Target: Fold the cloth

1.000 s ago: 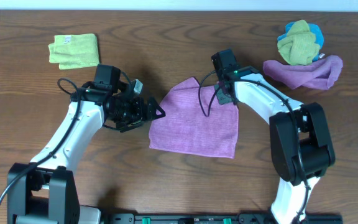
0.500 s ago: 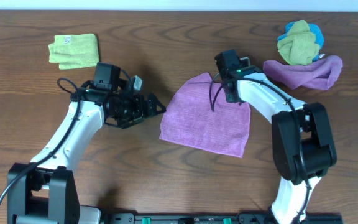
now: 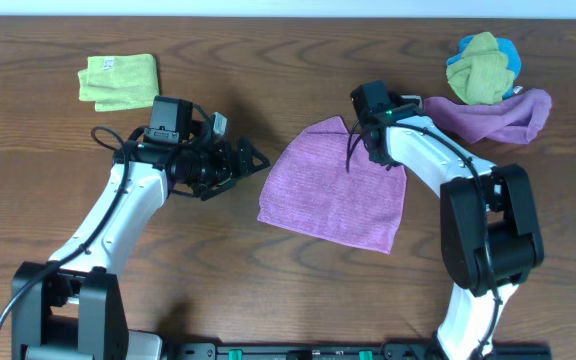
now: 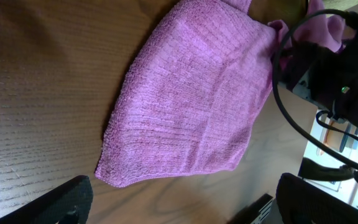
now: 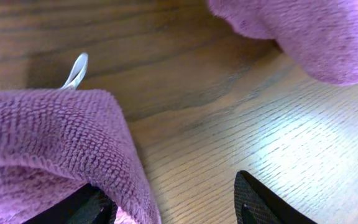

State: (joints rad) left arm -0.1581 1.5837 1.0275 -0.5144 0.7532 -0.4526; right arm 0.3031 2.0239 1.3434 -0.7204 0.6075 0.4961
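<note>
A purple, ribbed microfibre cloth (image 3: 333,190) lies spread on the dark wooden table (image 3: 268,60), just right of the middle and between 2 robot arms. It looks like 1 flat, lopsided 4-sided sheet, with its far corner rumpled upward and a small white loop tag (image 5: 74,71) at that edge. No clean crease or doubled layer shows, so the folding appears still to be done, or at most barely begun.

The right gripper (image 3: 380,155) sits at the cloth's far right corner. In its wrist view the fingers stand apart with bare wood between them. The cloth's edge drapes against 1 finger, not pinched. The left gripper (image 3: 253,160) hovers near the cloth's left edge without touching it, its fingers spread wide.

Well apart lie a folded yellow-green cloth (image 3: 118,81), a second purple cloth (image 3: 493,115) and a green and blue bundle (image 3: 481,65).
</note>
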